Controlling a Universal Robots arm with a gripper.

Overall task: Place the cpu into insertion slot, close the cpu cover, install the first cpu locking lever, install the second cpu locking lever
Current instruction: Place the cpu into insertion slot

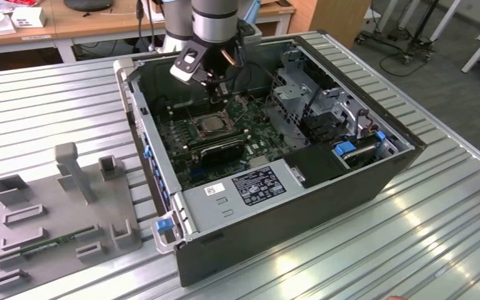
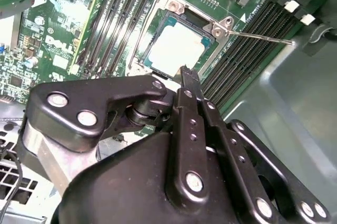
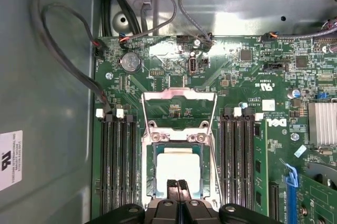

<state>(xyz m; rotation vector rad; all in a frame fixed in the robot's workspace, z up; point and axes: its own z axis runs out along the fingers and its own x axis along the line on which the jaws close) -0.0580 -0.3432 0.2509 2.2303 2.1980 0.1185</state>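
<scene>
The cpu (image 3: 179, 165), a pale silvery square, lies flat in the insertion slot (image 3: 149, 153) on the green motherboard; it also shows in the second wrist view (image 2: 176, 50) and the exterior view (image 1: 209, 124). The cpu cover (image 3: 179, 96) is swung open and lies back on the board beyond the slot, with green board showing through its window. A thin locking lever (image 2: 263, 38) sticks out beside the slot, unlatched. My gripper (image 3: 177, 184) is shut with nothing in it, its tips (image 2: 184, 72) close over the cpu's near edge. In the exterior view the gripper (image 1: 217, 97) hangs inside the open computer case.
Long black memory slots (image 3: 118, 166) (image 3: 239, 161) flank the socket on both sides. Loose cables (image 3: 63, 50) run along the case wall. A metal drive cage (image 1: 307, 94) stands at the exterior view's right of the board. A grey fixture tray (image 1: 65, 212) lies on the table outside the case.
</scene>
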